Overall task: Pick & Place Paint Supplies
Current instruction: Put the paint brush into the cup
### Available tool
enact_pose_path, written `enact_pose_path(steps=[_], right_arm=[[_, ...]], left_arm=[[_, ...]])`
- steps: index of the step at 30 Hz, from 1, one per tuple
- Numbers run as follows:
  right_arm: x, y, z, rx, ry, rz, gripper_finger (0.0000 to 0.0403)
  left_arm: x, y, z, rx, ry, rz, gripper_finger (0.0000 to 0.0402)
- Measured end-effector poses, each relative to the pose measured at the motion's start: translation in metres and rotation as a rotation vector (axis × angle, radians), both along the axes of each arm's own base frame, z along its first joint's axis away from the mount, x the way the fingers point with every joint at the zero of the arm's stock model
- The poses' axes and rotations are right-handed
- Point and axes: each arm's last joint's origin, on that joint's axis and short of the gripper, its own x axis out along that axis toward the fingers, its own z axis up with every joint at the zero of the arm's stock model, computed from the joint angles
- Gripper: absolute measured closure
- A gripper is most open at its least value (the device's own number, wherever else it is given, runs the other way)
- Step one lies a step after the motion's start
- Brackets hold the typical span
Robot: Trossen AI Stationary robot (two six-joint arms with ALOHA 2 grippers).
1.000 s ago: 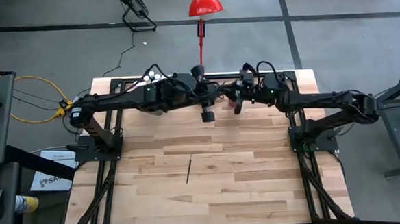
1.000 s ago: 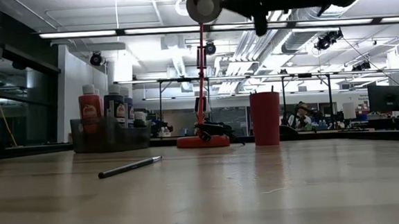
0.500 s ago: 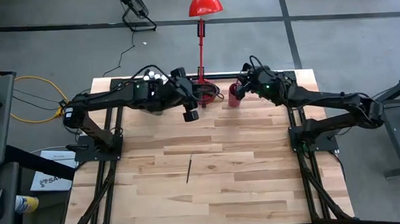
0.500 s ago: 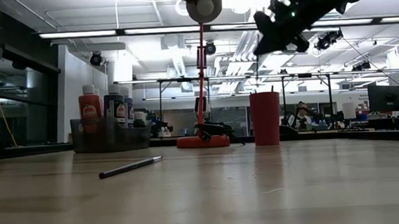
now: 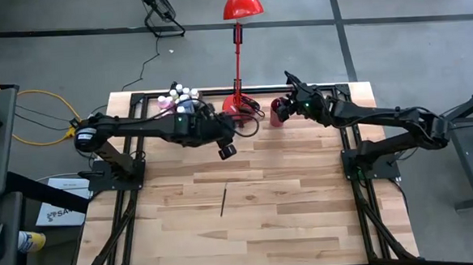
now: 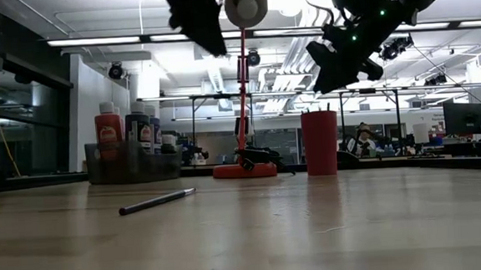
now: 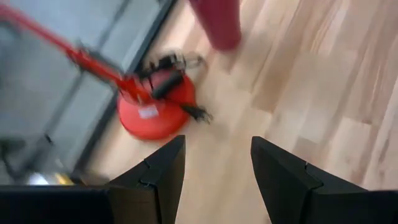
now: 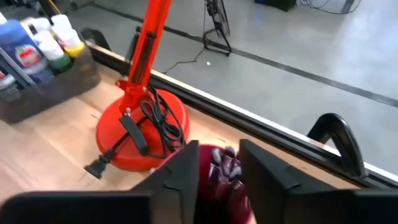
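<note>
One thin dark paintbrush [image 5: 224,200] lies flat on the wooden table, near the middle; the low view shows this paintbrush [image 6: 157,201] too. White-capped paint bottles [image 5: 178,97] stand in a grey bin [image 6: 133,162] at the far left. My right gripper [image 8: 219,163] hangs open just above the dark red cup [image 5: 277,112], where brush ends [image 8: 224,165] show in the mouth. My left gripper [image 7: 217,168] is open and holds nothing, up in the air near the red lamp base [image 7: 152,112].
A red desk lamp stands at the far edge with its base [image 5: 237,108] and cord between bin and cup. Black frame rails run along the table's far, left and right sides. Bare wood lies around the paintbrush toward the near edge.
The two grippers, close together above the far middle a second ago, have parted. My left gripper has drawn back toward the table's left and come down, tipping downward. My right gripper has swung over the red cup, tipped down and sunk toward it. The paintbrush on the table has not moved.
</note>
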Motion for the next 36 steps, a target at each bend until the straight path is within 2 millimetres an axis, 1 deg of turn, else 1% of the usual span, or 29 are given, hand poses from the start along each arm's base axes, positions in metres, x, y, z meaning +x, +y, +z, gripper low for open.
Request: enact_pose_path(steps=[6,12,15,18,21,25,30,36], right_arm=[[-0.001,0.001,-0.001,0.019,0.006,-0.003,0.0233],[0.001,0.004,-0.002,0.052,-0.011,0.052,0.0198],[0.002,0.004,-0.002,0.092,-0.045,0.067,0.0191],[0.002,0.005,-0.002,0.137,-0.080,0.085,0.0191],[0.003,0.006,-0.003,0.162,-0.094,0.096,0.0191],[0.002,0.007,-0.002,0.176,-0.096,0.115,0.0191],[-0.003,0.010,0.007,0.165,-0.131,0.133,0.0190],[-0.017,0.016,0.024,0.101,-0.164,0.136,0.0190]], left_arm=[[-0.002,-0.003,-0.028,-0.219,-0.007,0.084,0.0224],[-0.003,-0.008,-0.054,-0.417,0.016,0.118,0.0224],[-0.003,-0.011,-0.067,-0.490,0.060,0.116,0.0224],[0.002,-0.018,-0.077,-0.500,0.092,0.122,0.0224],[0.011,-0.026,-0.087,-0.509,0.090,0.117,0.0224],[0.020,-0.038,-0.105,-0.519,0.128,0.125,0.0224],[0.026,-0.052,-0.127,-0.531,0.183,0.157,0.0224],[0.034,-0.066,-0.150,-0.556,0.198,0.205,0.0224]])
